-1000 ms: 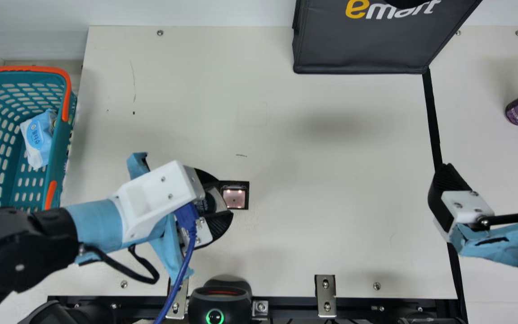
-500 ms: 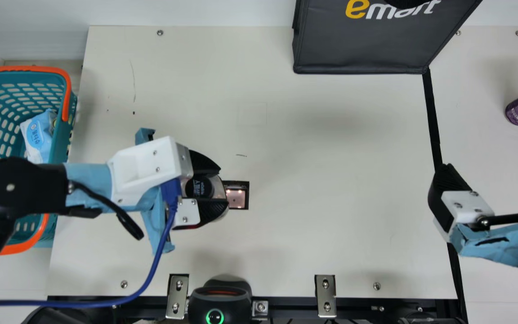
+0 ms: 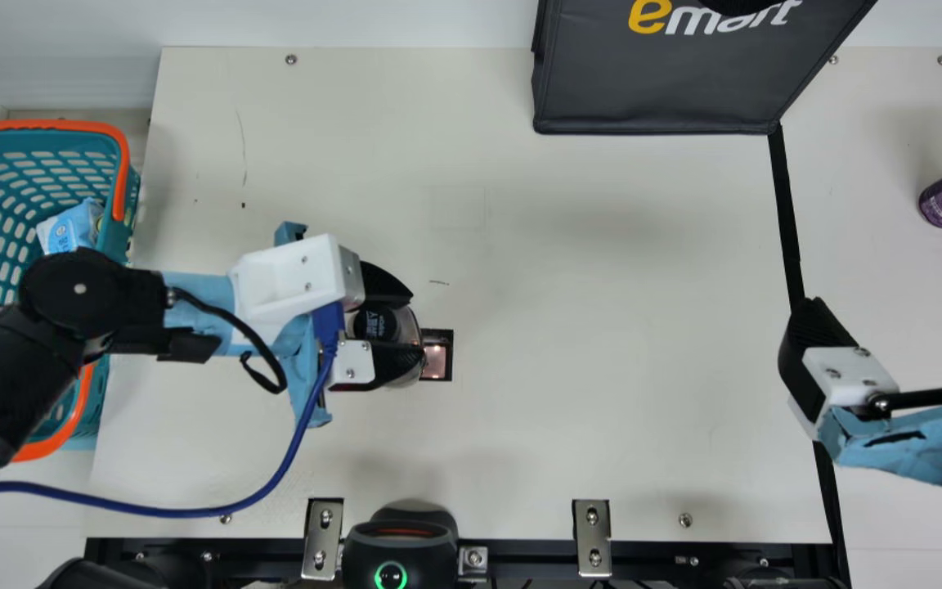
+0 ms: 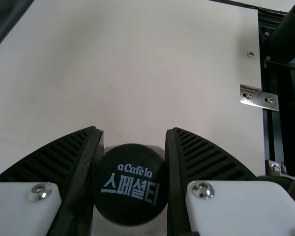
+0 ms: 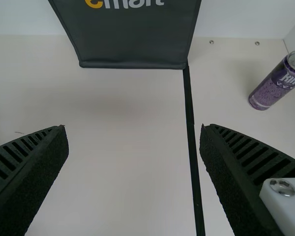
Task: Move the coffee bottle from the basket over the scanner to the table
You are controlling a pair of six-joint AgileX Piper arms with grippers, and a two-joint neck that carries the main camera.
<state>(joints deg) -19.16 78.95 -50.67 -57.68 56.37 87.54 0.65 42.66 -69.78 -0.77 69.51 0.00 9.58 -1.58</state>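
Left of the frame's centre, the coffee bottle (image 3: 376, 324) is held cap up between the fingers of the left gripper (image 3: 416, 325), at the left edge of the scanner window (image 3: 437, 360), which is partly covered. At the right edge, the right gripper (image 3: 888, 311) is spread wide, with nothing held.
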